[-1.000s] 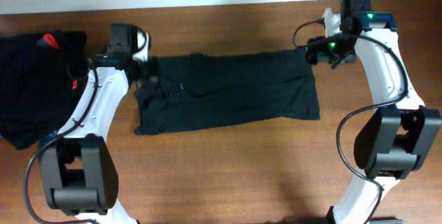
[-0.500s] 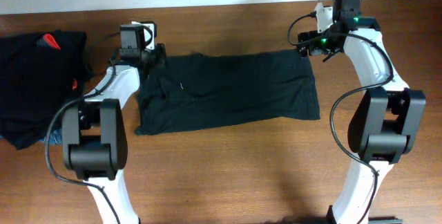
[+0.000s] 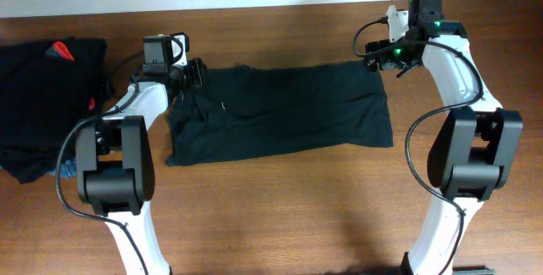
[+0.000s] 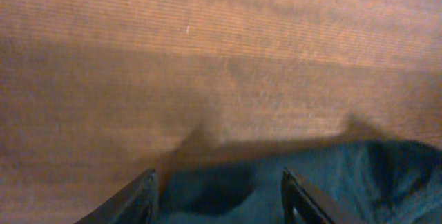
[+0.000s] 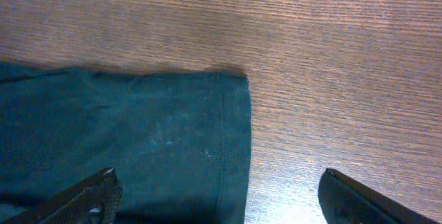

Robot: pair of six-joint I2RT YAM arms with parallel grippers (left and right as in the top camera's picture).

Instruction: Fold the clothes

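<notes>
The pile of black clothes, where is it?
Overhead view: the pile sits at the far left, just beyond the left arm, apart from the black garment spread at centre.

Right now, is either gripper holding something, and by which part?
Nothing is held. The left gripper and the right gripper stand open over corners of the black garment.

No readable text on anything visible

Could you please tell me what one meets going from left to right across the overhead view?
pile of dark clothes → left gripper → spread black garment → right gripper
</notes>
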